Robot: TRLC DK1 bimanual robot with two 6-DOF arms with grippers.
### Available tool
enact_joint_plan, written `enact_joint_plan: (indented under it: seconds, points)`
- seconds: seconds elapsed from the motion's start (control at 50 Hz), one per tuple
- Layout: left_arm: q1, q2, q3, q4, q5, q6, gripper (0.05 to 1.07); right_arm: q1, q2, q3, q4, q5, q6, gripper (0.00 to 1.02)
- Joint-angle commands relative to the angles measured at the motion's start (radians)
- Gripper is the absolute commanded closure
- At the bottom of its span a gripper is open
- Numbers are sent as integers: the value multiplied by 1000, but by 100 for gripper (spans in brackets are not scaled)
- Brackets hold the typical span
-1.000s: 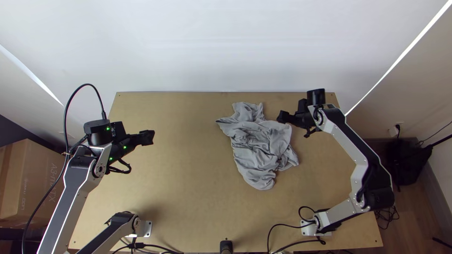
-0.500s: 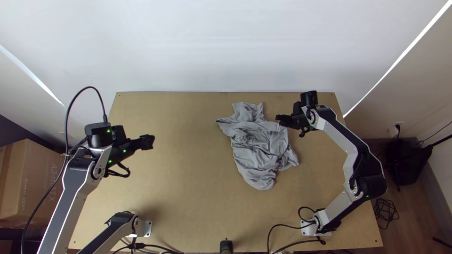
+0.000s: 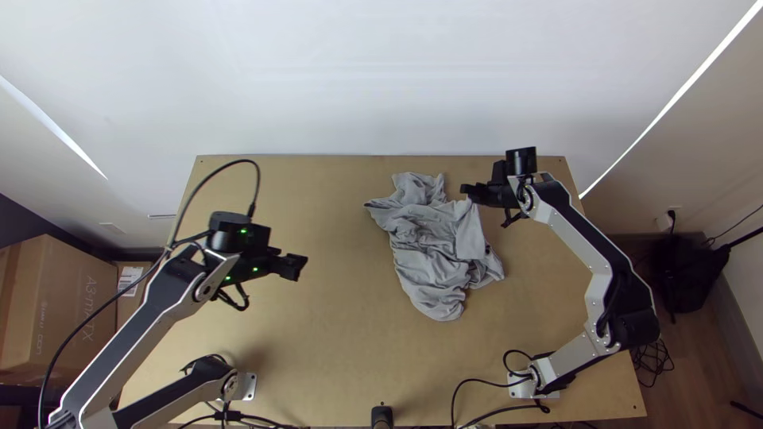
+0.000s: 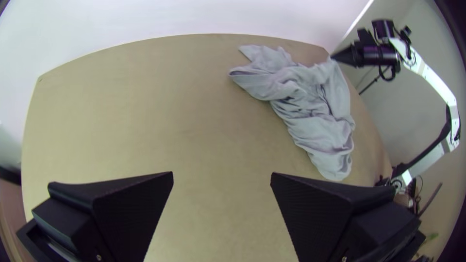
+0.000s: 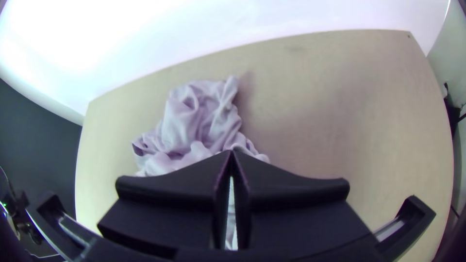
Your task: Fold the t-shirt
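Grey t-shirt, bunched on worktop. Right pincer: closed on its raised edge, likely for spreading. Left pincer: open, apart, presumably for second hold.

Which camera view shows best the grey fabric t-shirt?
The top view: the grey fabric t-shirt lies bunched, nearly unobstructed. The left wrist view shows it obliquely, its raised part at the black right gripper; in the right wrist view, that gripper hides part of it.

cardboard box beside the desk
across from it, a black bundle and tangled cables by the wall
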Motion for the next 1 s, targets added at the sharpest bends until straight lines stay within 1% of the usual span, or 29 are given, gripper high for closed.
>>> enact_joint_plan:
  seconds: [0.0,0.18,0.4,0.56,0.74,0.98]
  points:
    - [-64,86,25,52,5,32,11,-4,-70,27,45,18,45,100]
    - [-180,236,60,157,7,25,11,0,-150,15,125,35,54,100]
    - [-357,422,172,190,7,9,11,-11,-151,30,130,55,56,100]
    - [-467,534,226,256,7,2,11,-12,-144,15,146,64,56,100]
    - [-547,647,295,299,8,-17,11,-12,-131,3,179,71,56,100]
    - [-604,802,384,354,7,-37,11,-12,-125,0,208,81,56,100]
